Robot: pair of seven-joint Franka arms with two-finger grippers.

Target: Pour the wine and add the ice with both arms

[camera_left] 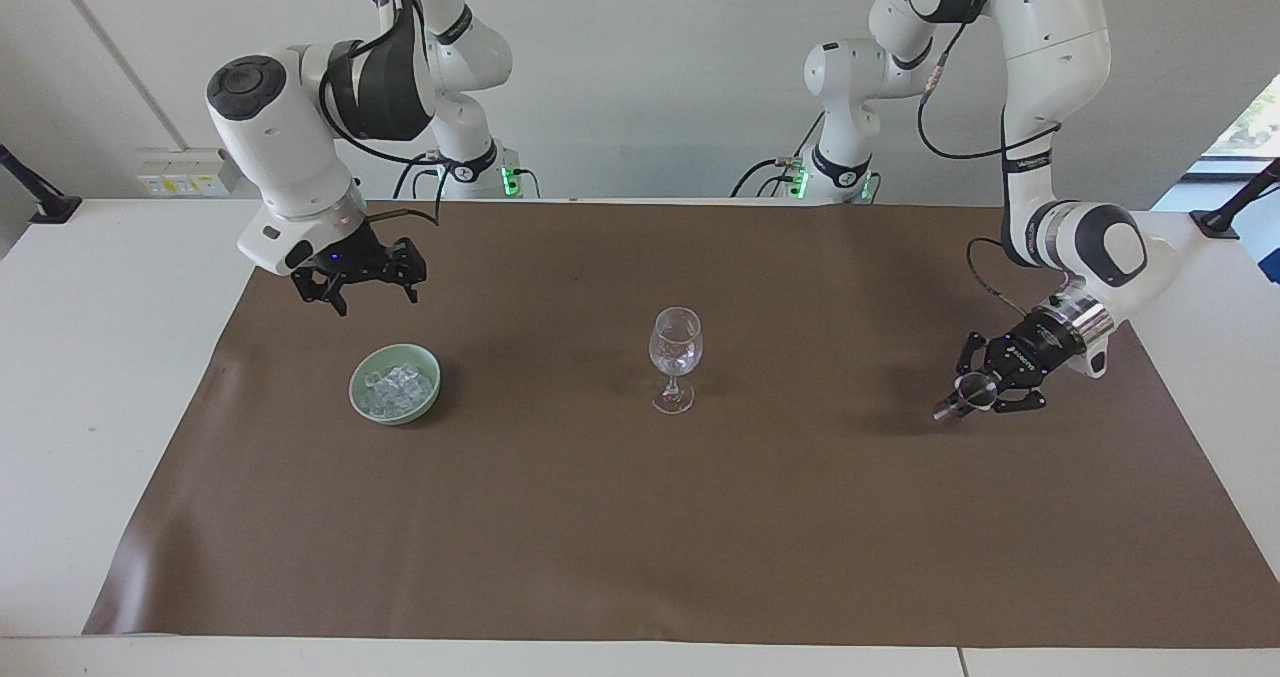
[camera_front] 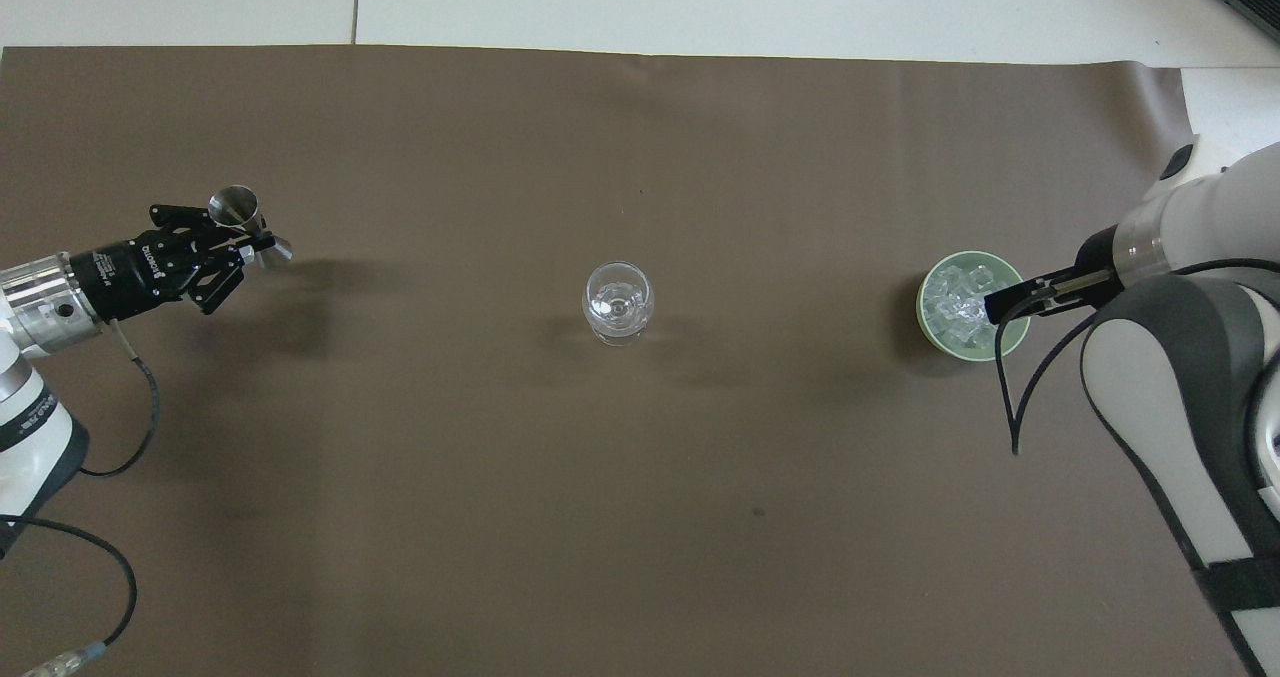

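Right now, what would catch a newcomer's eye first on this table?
A clear wine glass stands alone mid-mat. Toward the right arm's end, a green bowl holds ice, with the open right gripper up over it. The left gripper is shut on a small metal jigger.

Only the wine glass (camera_left: 676, 357) stands on the brown mat (camera_left: 640, 517) between the ice bowl (camera_left: 395, 383) and the jigger (camera_left: 958, 394).
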